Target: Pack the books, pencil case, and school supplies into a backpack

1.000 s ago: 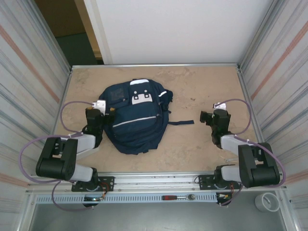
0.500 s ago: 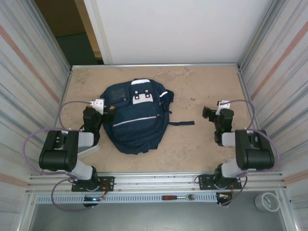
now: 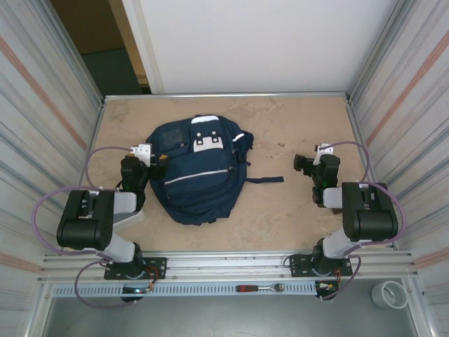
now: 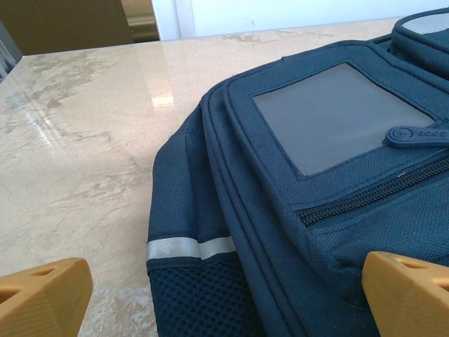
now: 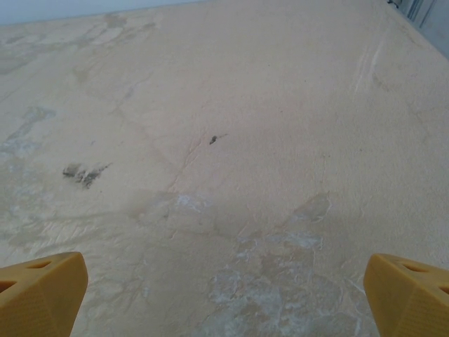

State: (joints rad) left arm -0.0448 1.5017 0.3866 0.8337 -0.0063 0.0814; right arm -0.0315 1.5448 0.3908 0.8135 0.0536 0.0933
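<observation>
Beige marbled tabletop [image 3: 295, 126] w/ backpack [image 3: 200, 175], corrugated side walls [image 3: 42, 126]

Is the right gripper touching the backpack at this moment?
Apart. The top view shows a plain stretch of bare table between the right gripper and the backpack.
</observation>
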